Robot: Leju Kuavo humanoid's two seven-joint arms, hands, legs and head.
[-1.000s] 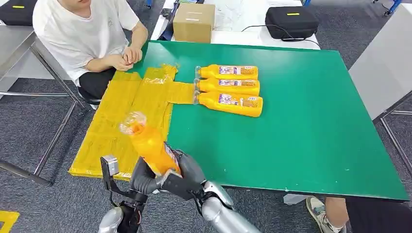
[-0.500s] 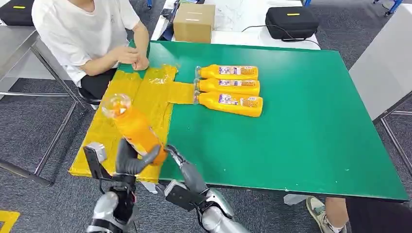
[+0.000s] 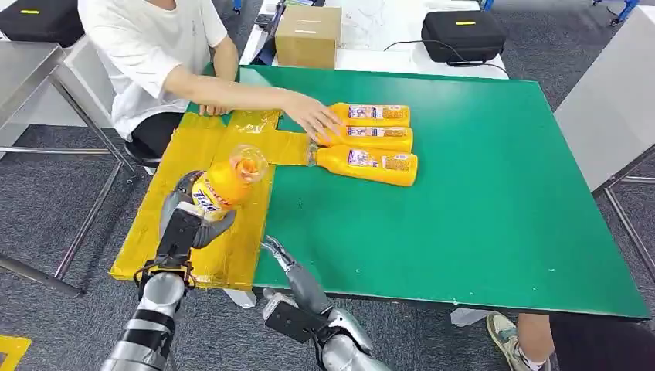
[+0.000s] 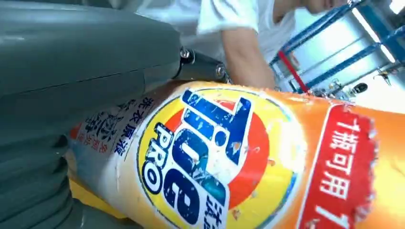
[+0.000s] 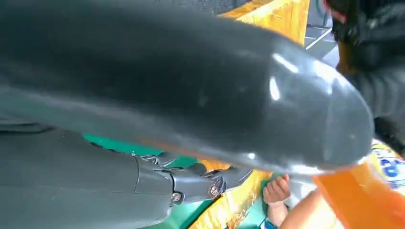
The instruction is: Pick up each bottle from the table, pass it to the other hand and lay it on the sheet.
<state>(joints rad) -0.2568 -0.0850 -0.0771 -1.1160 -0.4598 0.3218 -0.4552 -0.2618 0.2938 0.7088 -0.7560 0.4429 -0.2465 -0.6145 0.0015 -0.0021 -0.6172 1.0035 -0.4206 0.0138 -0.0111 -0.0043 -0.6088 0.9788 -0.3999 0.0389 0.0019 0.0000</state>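
The left hand is gripping an orange bottle around its lower body, holding it tilted above the yellow sheet with the clear cap end pointing up and away from the robot. The left wrist view is showing its glossy printed label, scuffed in places, so the surface is probably slick plastic; I would guess it is a full detergent bottle, fairly heavy and stiff, best held around the broad middle rather than the narrow neck. The right hand is hanging empty at the near edge of the green table, fingers loosely apart. Three more bottles are lying side by side on the table, and a person's hand is resting on them.
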